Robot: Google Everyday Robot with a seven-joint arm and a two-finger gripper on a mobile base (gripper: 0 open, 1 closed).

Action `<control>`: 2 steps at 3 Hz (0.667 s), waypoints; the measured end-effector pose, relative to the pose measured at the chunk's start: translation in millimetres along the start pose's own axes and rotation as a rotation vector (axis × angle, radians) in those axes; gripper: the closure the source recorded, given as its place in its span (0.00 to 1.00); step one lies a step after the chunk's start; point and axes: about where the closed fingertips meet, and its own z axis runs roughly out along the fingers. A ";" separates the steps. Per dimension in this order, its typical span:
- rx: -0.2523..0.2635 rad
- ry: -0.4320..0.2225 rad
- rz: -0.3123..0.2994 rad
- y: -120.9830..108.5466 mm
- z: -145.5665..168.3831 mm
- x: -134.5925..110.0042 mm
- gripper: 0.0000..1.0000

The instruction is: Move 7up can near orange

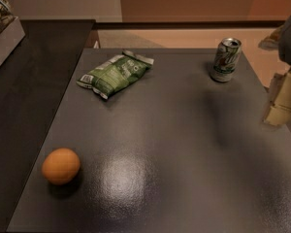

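The 7up can [225,59] stands upright near the far right corner of the dark table [174,144]. The orange [61,166] rests near the table's front left edge, far from the can. My gripper [282,98] hangs at the right edge of the view, to the right of and a little nearer than the can, above the table's right side. It holds nothing that I can see.
A green-and-white snack bag [115,73] lies at the far left of the table. A darker counter [34,91] adjoins the table on the left, with a white box [4,30] at its far end. The floor lies beyond the far edge.
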 end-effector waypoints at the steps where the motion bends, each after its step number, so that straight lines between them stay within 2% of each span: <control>1: 0.000 0.000 0.000 -0.1 0.0 0.0 0.00; 2: 0.008 -0.034 0.035 -12.4 3.3 -2.4 0.00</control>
